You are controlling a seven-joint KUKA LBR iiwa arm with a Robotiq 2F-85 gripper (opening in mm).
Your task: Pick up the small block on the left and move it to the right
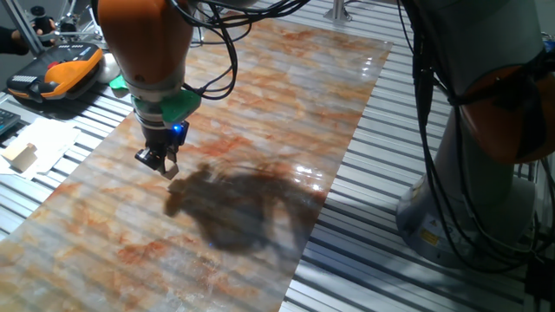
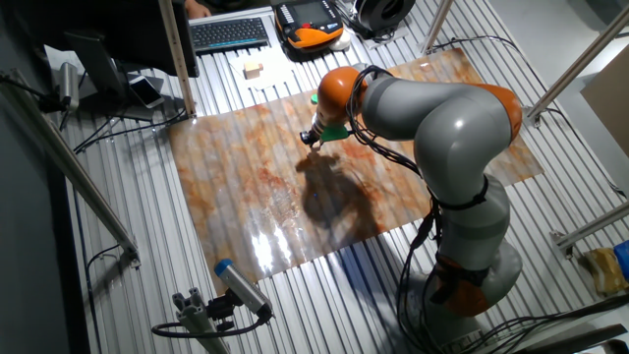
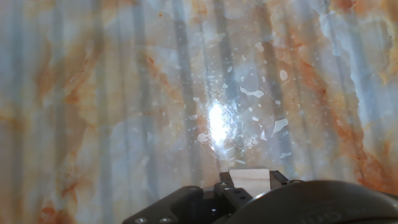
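Marbled orange-white sheet (image 1: 260, 104), pale wooden block (image 1: 22, 156) on white paper (image 1: 48, 143), keyboard (image 2: 230, 33)

One small block (image 3: 249, 176) shows, a pale cube between the fingers of the one pincer (image 1: 165, 165) on a single orange-and-grey arm (image 2: 432, 113). One marbled sheet (image 1: 260, 113) covers the worktop. Beyond it lie one larger wooden block (image 2: 254, 70), one keyboard (image 2: 229, 33) and one orange-and-black handset (image 1: 59, 71).

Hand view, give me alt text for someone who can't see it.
A small block of light wood sits between the gripper's dark fingers at the bottom edge, above a glossy marbled orange-and-grey sheet. A bright glare spot shines on the sheet just beyond the block.
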